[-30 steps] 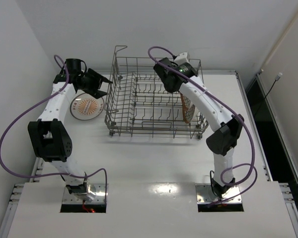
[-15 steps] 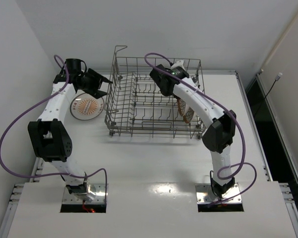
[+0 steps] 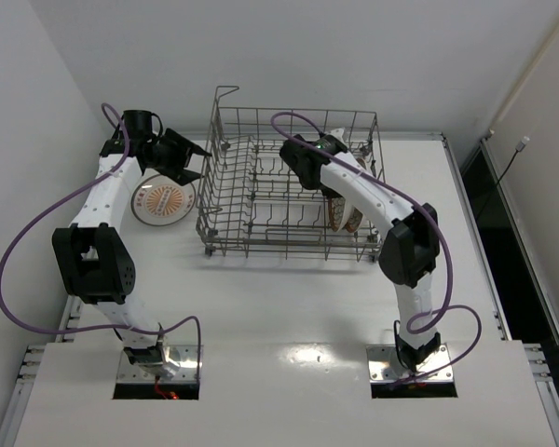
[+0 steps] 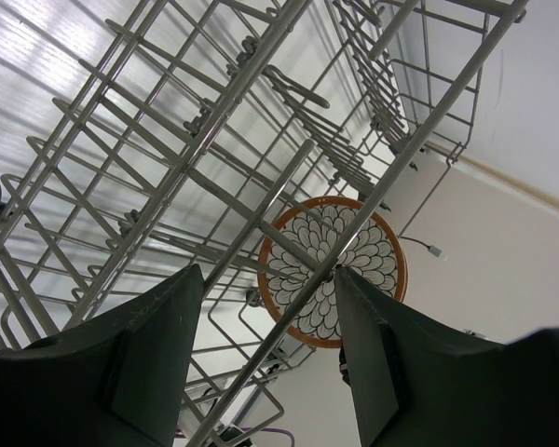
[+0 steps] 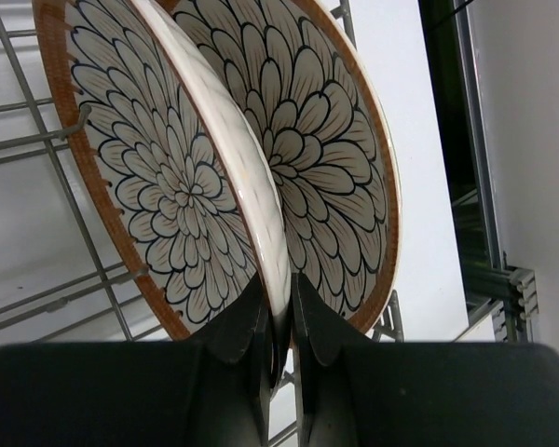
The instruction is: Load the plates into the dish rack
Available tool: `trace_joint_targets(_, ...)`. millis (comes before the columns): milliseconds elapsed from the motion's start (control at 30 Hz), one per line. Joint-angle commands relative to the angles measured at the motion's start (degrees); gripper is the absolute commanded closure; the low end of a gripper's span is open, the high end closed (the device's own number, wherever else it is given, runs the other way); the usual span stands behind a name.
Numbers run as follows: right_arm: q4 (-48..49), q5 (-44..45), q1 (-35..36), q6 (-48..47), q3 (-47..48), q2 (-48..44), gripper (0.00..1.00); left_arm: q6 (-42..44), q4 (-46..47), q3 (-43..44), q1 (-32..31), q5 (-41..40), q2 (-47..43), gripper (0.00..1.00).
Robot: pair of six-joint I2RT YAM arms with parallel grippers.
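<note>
1. The right gripper (image 5: 278,298) has its jaws almost closed, pinching the rim of a pale plate (image 5: 256,191) that is seen almost edge-on. Its face shows a petal pattern and a brown rim.
2. Close behind it in the right wrist view is another brown-rimmed petal plate (image 4: 365,265), inside the dish rack (image 3: 261,110) toward its 3 o'clock end. I cannot tell whether the two plates touch.
3. The left gripper (image 4: 265,275) has its jaws about half open with nothing between them. It hangs just outside the rack's 9 o'clock wall.
4. Beneath it, at the rack's 9 o'clock, the orange-centred plate (image 3: 163,201) lies flat on the table (image 3: 289,307).
5. Over the last second the right arm carried its plate inward from the 3 o'clock wall and lower into the basket. The left arm did not move.
6. This probably means the second plate is being seated among the tines, and the orange-centred plate is the only one left to load.
7. No brand, label or writing is legible on any of the three plates, the rack or the arms.
</note>
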Motion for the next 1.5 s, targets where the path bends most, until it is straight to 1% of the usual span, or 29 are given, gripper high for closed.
trace_joint_targets(0, -2.71, -2.05, 0.46, 1.98, -0.58, -1.12, 0.98, -0.28, 0.57, 2.21, 0.16, 0.99, -0.9, 0.45)
trace_joint_targets(167, -2.71, -2.58, 0.46, 2.59, -1.81, -1.12, 0.94, -0.28, 0.57, 2.21, 0.16, 0.99, -0.9, 0.45)
trace_joint_targets(200, -2.71, -3.1, 0.46, 2.59, -1.81, -1.64, 0.9, -0.28, 0.57, 2.21, 0.16, 0.99, -0.9, 0.45)
trace_joint_targets(267, -2.71, -3.11, 0.46, 2.59, -1.2, -1.65, 0.84, -0.28, 0.57, 2.21, 0.16, 0.99, -0.9, 0.45)
trace_joint_targets(300, -2.71, -3.63, 0.46, 2.59, -1.19, -2.34, 0.78, -0.28, 0.57, 2.21, 0.16, 0.99, -0.9, 0.45)
trace_joint_targets(367, -2.71, -3.64, 0.46, 1.9, 0.21, -2.35, 0.72, -0.28, 0.57, 2.21, 0.16, 0.99, -0.9, 0.45)
trace_joint_targets(400, -2.71, -3.64, 0.46, 1.89, 1.69, -2.87, 0.66, -0.28, 0.57, 2.21, 0.16, 0.99, -0.9, 0.45)
trace_joint_targets(533, -2.71, -4.16, 0.46, 0.14, 4.25, -4.19, 0.62, -0.28, 0.57, 2.73, 0.16, 0.99, -0.37, 0.45)
trace_joint_targets(733, -2.71, -4.69, 0.46, -2.59, 9.17, -5.43, 0.5, -0.28, 0.57, 2.74, 0.16, 0.47, -0.37, 0.45)
trace_joint_targets(833, -2.71, -6.09, 0.46, -3.82, 12.07, -7.44, 0.46, 0.42, 0.57, 3.26, 0.16, -0.07, -0.37, 0.45)
trace_joint_targets(900, -1.66, -10.48, -0.15, -4.87, 14.7, -8.94, 0.41, 1.22, -0.83, 3.79, 0.16, -2.52, -0.37, 0.45)
trace_joint_targets(967, 1.14, -15.57, -0.68, -6.45, 14.71, -12.8, 0.37, 3.15, -2.06, 4.31, 0.16, -5.32, -0.98, 0.45)
trace_joint_targets(1000, 5.25, -17.59, -0.68, -8.37, 13.93, -14.38, 0.36, 3.15, -2.07, 4.32, 0.16, -6.3, -0.98, 0.45)
trace_joint_targets(1033, 7.38, -21.96, -0.68, -9.26, 12.88, -16.05, 0.36, 4.54, -2.77, 4.32, 0.16, -7.35, -1.59, 0.45)
trace_joint_targets(1100, 11.6, -27.86, -0.68, -11.19, 10.24, -19.83, 0.32, 6.04, -4.09, 5.89, 0.16, -11.3, -1.6, 0.43)
trace_joint_targets(1133, 12.23, -29.55, -1.2, -11.73, 10.23, -20.54, 0.31, 7.44, -4.61, 6.6, 0.16, -12.71, -2.12, 0.43)
trace_joint_targets(1167, 12.23, -32.35, -1.21, -12.34, 9.54, -21.15, 0.3, 8.24, -5.66, 8.34, 0.16, -15.94, -2.13, 0.43)
trace_joint_targets(1233, 12.76, -34.74, -1.21, -13.39, 8.4, -21.68, 0.29, 10.69, -5.67, 10.2, 0.16, -19.12, -2.65, 0.43)
trace_joint_targets(1267, 13.28, -35.88, -1.21, -13.93, 7.43, -21.69, 0.29, 11.58, -6.46, 11.16, 0.16, -20.79, -3.26, 0.42)
trace_joint_targets(1300, 14.77, -38.07, -1.21, -14.71, 6.29, -22.99, 0.29, 12.37, -6.46, 12.83, 0.16, -24.12, -3.79, 0.4)
trace_joint_targets(1333, 15.65, -39.05, -1.21, -14.72, 3.84, -23.53, 0.29, 13.25, -6.46, 13.45, 0.16, -25.8, -4.75, 0.4)
trace_joint_targets(1400, 17.06, -41.15, -1.21, -15.34, 1.89, -24.67, 0.28, 15.27, -6.46, 14.07, 0.16, -30.45, -5.81, 0.39)
trace_joint_targets(1467, 19.08, -42.74, -1.21, -15.86, 0.13, -25.56, 0.28, 15.28, -7.95, 13.2, 0.16, -33.63, -6.87, 0.35)
